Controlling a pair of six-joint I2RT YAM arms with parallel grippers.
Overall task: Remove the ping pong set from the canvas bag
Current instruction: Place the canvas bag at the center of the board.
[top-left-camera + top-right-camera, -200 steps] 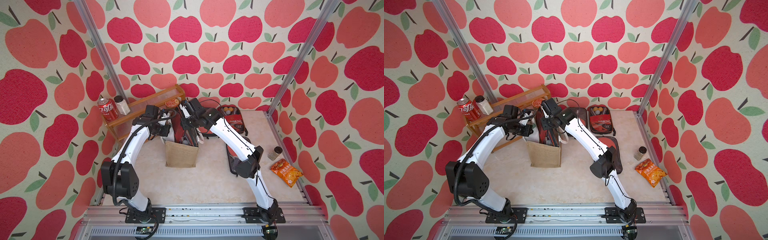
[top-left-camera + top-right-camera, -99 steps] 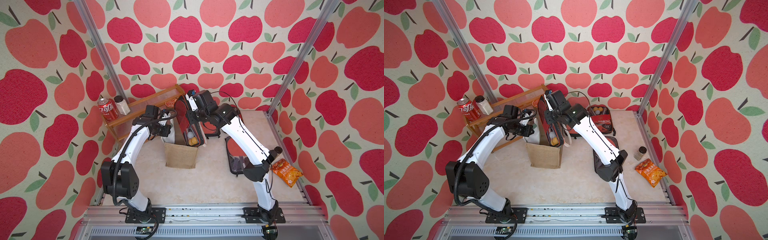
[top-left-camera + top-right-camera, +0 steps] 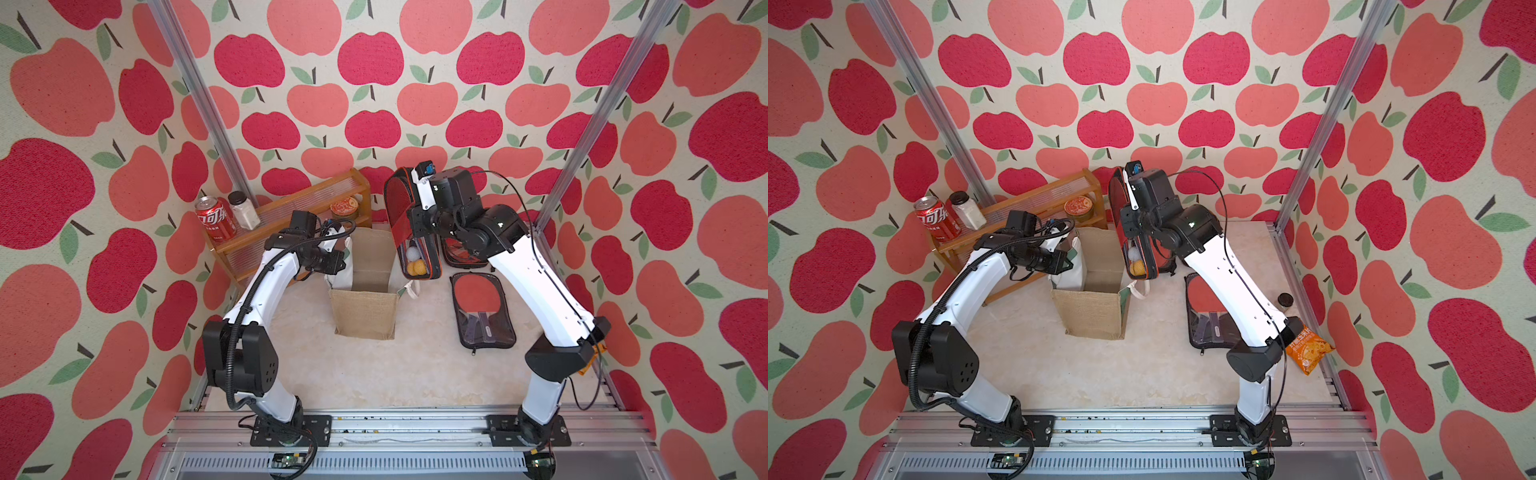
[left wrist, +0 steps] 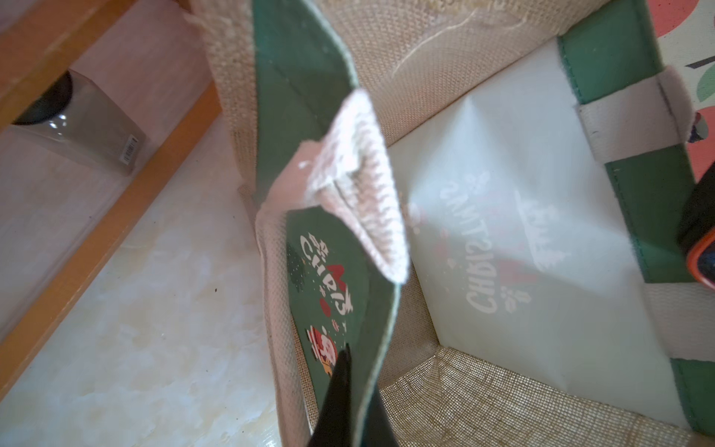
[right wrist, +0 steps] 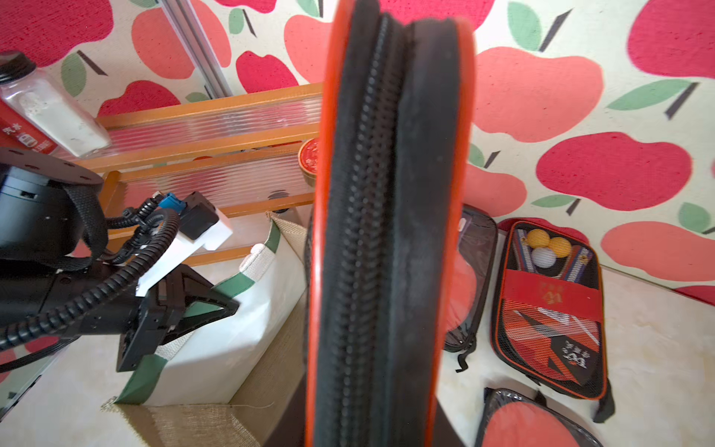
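- Ping pong set (image 3: 409,232): a black zipped case with orange piping and a red band, held on edge above the canvas bag (image 3: 365,307), clear of its mouth at the bag's 2 o'clock side. Long axis runs from the back wall toward the rail; the end with a white and two orange balls behind mesh hangs lowest.
- Right gripper (image 3: 420,218): closed on the case's zipped edge; its fingertips are hidden behind the case in both top views.
- Right wrist view: the case's toothed zipper edge (image 5: 371,232) fills the middle, blurred.
- Left gripper (image 5: 216,305): jaws fully closed on the bag's green-trimmed rim at its 9 o'clock side.
- Bag: coarse tan burlap, boxy, upright, white inner panel.
- Three more paddle cases (image 3: 482,309) lie flat on the marble-look table (image 3: 395,374), at 3 o'clock of the bag, one partly hidden by the right arm.
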